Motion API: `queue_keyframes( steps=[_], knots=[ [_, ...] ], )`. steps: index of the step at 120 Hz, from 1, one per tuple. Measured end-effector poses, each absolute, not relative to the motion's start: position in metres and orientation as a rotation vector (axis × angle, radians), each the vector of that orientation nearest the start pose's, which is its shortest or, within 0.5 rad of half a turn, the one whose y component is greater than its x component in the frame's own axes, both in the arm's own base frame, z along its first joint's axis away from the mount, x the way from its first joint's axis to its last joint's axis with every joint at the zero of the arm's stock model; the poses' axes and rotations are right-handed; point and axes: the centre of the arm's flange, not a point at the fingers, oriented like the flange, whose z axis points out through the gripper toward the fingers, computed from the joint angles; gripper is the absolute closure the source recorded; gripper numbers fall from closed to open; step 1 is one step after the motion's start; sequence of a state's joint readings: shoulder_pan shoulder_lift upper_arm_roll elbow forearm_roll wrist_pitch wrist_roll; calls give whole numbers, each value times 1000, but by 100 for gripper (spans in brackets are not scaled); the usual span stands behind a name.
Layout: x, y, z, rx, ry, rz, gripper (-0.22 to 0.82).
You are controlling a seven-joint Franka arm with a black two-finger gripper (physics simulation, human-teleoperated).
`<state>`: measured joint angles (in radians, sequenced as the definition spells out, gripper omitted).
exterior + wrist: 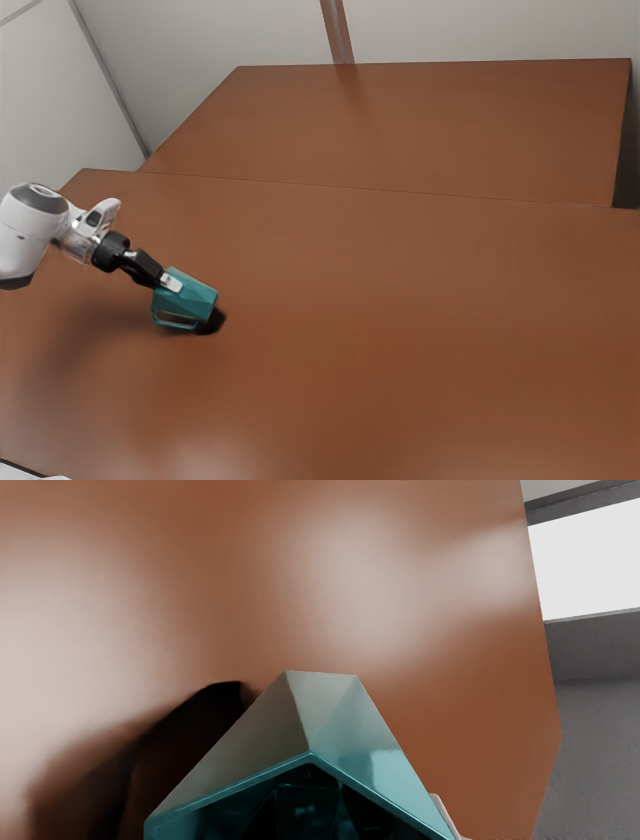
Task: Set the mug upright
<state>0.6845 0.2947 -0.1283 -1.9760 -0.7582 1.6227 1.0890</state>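
Nearest in the exterior view is the handle [176, 325] of the mug [190, 297], on the side toward the camera. The teal body is just behind this handle, and it is tilted: the mouth [310, 805] turns up toward the arm, and the base points down and away, toward the exterior view's right. So the mug is not upright, and the 1 result that the task wants is not reached.

The hand [172, 284] is at the mouth end of the mug, against it or very close. Whether it grips the mug or is open, the pictures do not let one tell. A dark shadow [212, 322] lies by the low end of the mug, but it cannot be told if this end touches the desk [400, 330].

What is left, by judgement, is to bring the base flat on the desk, with the mouth straight up, and to leave the mug standing alone. If the tilt is not fully corrected, it could tip over when freed. Farther back, behind the desk, is the pale wall [480, 30].
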Motion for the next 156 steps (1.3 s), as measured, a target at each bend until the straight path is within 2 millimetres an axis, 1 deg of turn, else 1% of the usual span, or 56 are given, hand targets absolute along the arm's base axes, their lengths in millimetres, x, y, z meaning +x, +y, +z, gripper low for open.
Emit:
queue_keyframes(
  steps=[9,20,32,43,61,84,103,112,119,126,136,156],
  knots=[
    [504,216,337,2212,-317,177,77],
    [517,187,365,2328,-455,178,78],
    [526,152,382,2491,-622,124,78],
    [529,131,391,2617,-704,104,78],
    [529,101,398,2781,-774,73,79],
    [532,51,394,2912,-833,45,79],
    [526,8,386,2970,-833,39,79],
    [522,-8,383,2994,-828,39,79],
    [520,-11,381,3012,-798,38,79],
    [519,-6,378,3031,-742,38,79],
    [518,13,372,3055,-632,35,79],
    [516,54,367,3102,-430,46,79]
  ],
)
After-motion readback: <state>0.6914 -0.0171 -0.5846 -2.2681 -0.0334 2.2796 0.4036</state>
